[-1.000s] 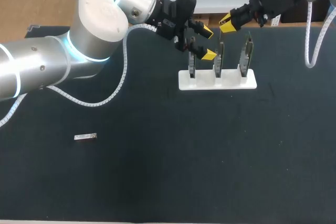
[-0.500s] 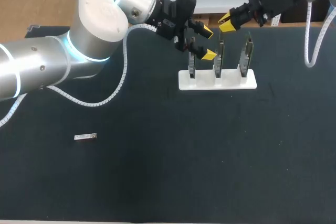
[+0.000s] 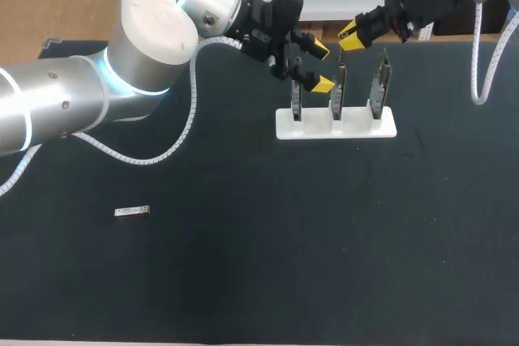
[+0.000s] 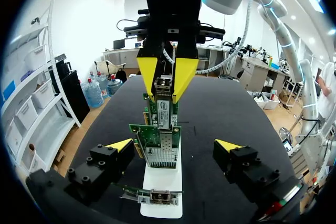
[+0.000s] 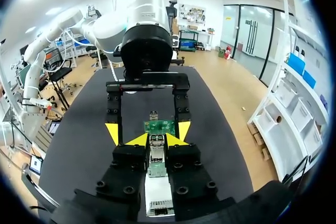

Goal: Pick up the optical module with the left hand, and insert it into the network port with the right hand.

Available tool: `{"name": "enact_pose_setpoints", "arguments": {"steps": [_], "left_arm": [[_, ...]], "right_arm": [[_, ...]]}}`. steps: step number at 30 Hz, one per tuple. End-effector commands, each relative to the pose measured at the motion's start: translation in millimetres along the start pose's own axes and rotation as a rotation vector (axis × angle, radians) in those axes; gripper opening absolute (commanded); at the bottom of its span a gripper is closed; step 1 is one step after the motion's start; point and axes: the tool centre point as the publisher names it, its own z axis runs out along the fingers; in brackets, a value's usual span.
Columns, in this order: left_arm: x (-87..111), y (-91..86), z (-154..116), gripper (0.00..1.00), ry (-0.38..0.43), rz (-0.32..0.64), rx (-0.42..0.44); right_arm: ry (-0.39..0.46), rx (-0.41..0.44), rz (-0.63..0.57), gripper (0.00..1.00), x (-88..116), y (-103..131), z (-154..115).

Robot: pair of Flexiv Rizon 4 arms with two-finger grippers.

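In the right wrist view my right gripper is shut on a small metal optical module, held just short of the green network card ahead of it. The left wrist view has the same module between the right gripper's yellow fingers, at the top of the middle card. My left gripper stands open, one finger on either side of the cards, holding nothing. In the head view both grippers, left and right, hover over the white card stand.
The stand holds three upright network cards at the table's far middle. A second optical module lies flat on the black tabletop at the near left. My left arm stretches across the far left of the table.
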Motion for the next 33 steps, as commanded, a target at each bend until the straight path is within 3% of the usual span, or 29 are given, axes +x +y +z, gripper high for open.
{"name": "enact_pose_setpoints", "arguments": {"steps": [1, 33], "left_arm": [[-0.8, 0.7, 0.4, 1.00, 0.004, -0.002, 0.000], [-0.8, 0.7, 0.4, 1.00, 0.004, -0.002, 0.000]], "right_arm": [[0.002, 0.002, 0.003, 0.00, 1.4, 1.5, 2.5], [-0.011, 0.024, 0.010, 0.00, -0.2, 1.5, 0.1]]}}
